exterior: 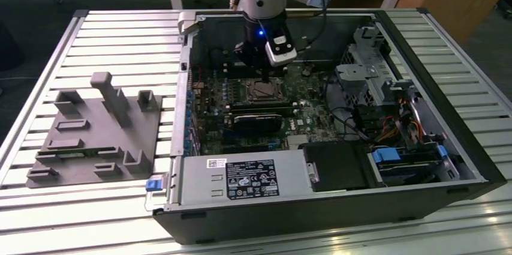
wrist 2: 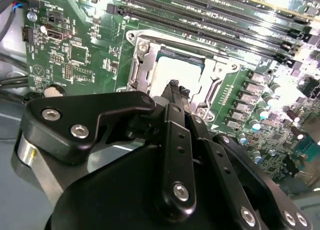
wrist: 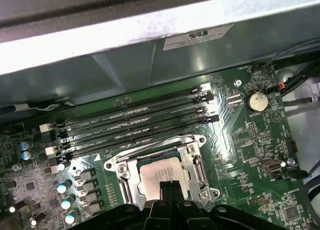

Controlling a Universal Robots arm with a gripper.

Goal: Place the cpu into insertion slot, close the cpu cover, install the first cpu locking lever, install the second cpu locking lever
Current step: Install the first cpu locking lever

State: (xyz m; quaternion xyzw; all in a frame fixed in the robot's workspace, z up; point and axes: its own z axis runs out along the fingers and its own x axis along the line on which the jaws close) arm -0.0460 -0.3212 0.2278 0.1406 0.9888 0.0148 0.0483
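Nearest us in the second wrist view, the gripper (wrist 2: 174,86) had its fingertips pressed together, empty, poised over the cpu (wrist 2: 172,70). The cpu lay flat in the socket (wrist: 161,165), at twelve o'clock from the fingertips in the first wrist view. We judged that closing the cover needed a slow, square push.
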